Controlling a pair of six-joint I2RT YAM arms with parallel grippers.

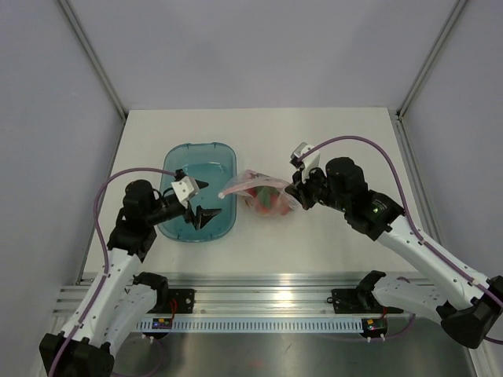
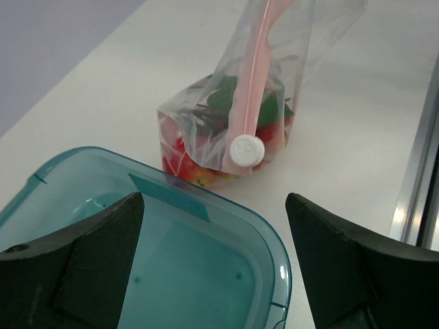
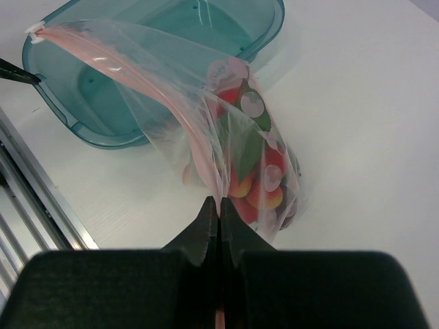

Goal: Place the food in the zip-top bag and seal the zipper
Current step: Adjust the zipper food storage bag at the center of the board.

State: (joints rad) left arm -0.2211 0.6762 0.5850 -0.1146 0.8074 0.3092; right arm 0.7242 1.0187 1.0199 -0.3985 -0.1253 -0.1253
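Teal tray [image 1: 198, 192], pink zipper [image 3: 171, 116]

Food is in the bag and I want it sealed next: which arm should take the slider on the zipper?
Left. The left gripper is open, empty, and faces the white slider. The right gripper is shut on the zipper, holding the zip-top bag up, so it probably should stay.

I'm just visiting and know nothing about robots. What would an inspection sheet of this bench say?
Surface: white table, no spills seen.
Job's things: zip-top bag holds the food; zipper's white slider at its tray-side end.
Clutter: teal tray beside the bag, no food seen inside.
Grippers: left gripper open above the tray, holding nothing; right gripper shut on the zipper.
Cables: purple cables loop along both arms.
Surroundings: grey walls, metal rail at near edge.
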